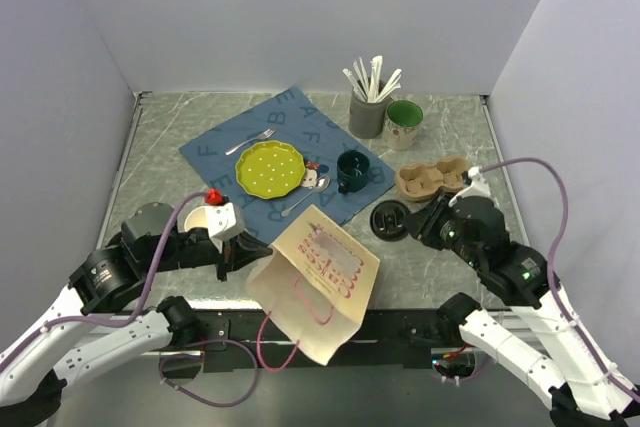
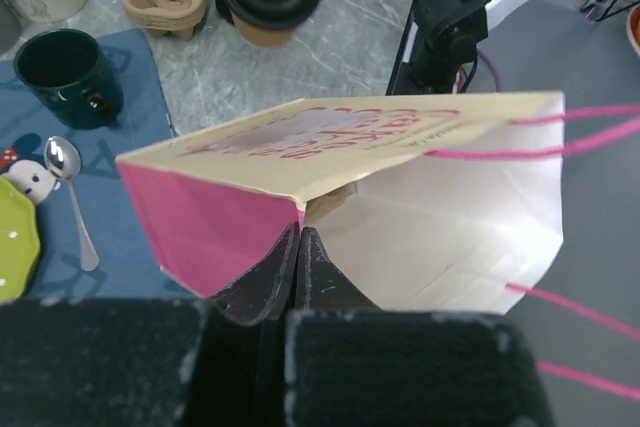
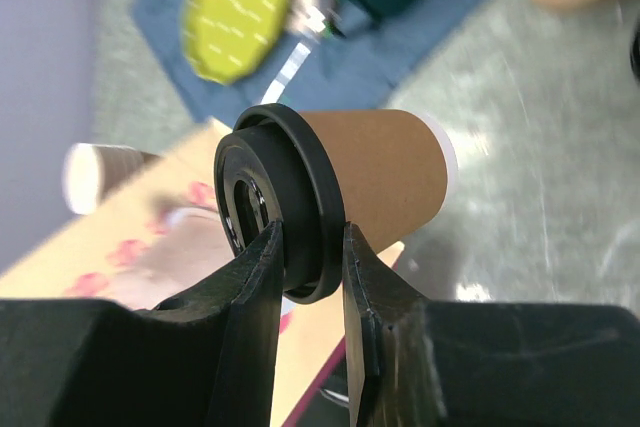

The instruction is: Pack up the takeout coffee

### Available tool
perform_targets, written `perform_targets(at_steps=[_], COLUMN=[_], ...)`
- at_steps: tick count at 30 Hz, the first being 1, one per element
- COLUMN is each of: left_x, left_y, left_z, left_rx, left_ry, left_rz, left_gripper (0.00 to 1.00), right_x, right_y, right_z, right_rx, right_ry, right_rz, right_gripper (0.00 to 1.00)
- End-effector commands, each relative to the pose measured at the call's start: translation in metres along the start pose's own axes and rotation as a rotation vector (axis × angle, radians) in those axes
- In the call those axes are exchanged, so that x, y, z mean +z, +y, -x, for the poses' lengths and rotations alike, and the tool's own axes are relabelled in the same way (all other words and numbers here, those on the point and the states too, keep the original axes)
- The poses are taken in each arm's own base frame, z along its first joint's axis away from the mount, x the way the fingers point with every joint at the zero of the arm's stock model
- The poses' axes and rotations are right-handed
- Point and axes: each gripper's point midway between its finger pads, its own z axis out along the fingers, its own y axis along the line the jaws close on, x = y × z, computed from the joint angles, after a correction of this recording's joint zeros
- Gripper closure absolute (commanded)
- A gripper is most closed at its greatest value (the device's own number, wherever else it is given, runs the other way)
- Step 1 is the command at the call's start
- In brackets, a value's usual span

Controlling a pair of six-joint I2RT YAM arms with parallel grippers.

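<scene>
From the right wrist alone, right gripper [image 3: 305,252] visibly pinches takeout coffee [image 3: 375,172].

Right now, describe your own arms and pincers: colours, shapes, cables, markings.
The left arm and right arm both have white shell links joined by black cylindrical joints. A thin purple cable loops loosely along each. Small green lights glow on the right arm's black joints. The left pincer and right pincer each have two matte black, tapering fingers. No lettering is legible.
</scene>
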Motion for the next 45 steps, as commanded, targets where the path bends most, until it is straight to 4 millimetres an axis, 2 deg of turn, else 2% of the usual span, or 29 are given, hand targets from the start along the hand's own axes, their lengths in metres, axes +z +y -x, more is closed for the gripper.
perform_targets(at_steps=[1, 6, 9, 14, 21, 23, 26, 31, 35, 42, 45], left_x=[-0.003, 0.002, 0.004, 0.006, 0.005, 0.006, 0.005, 0.003, 0.000, -0.003, -0.003], left_y=[-0.002, 0.001, 0.006, 0.009, 0.013, 0.012, 0.012, 0.007, 0.005, 0.010, 0.013], left_z=[0.009, 0.001, -0.002, 0.003, 0.009, 0.004, -0.001, -0.002, -0.002, -0.005, -0.008], left_rx=[0.133, 0.118, 0.097, 0.061, 0.016, -0.038, -0.090, -0.130, -0.154, -0.183, -0.207], left_ry=[-0.045, 0.011, 0.044, 0.072, 0.071, 0.103, 0.142, 0.157, 0.156, 0.178, 0.191], left_rz=[-0.028, -0.027, -0.006, 0.015, 0.049, 0.056, 0.066, 0.054, 0.061, 0.099, 0.125], left_gripper=[0.99, 0.99, 0.99, 0.99, 0.99, 0.99, 0.99, 0.99, 0.99, 0.99, 0.99], right_x=[0.001, 0.017, 0.020, 0.025, 0.029, 0.029, 0.027, 0.025, 0.028, 0.021, 0.019], right_y=[-0.013, -0.029, -0.033, -0.043, -0.071, -0.079, -0.092, -0.096, -0.104, -0.131, -0.134], right_z=[-0.015, -0.037, -0.044, -0.054, -0.073, -0.079, -0.084, -0.076, -0.081, -0.094, -0.095], right_rx=[0.105, 0.139, 0.146, 0.155, 0.187, 0.218, 0.264, 0.315, 0.329, 0.365, 0.374], right_ry=[-0.011, 0.016, 0.014, 0.026, 0.047, 0.053, 0.036, -0.047, -0.049, -0.022, -0.023], right_rz=[0.003, -0.012, 0.000, -0.020, -0.115, -0.145, -0.186, -0.161, -0.184, -0.338, -0.353], right_gripper=[1.00, 1.00, 1.00, 1.00, 0.99, 0.97, 0.97, 0.97, 0.96, 0.80, 0.72])
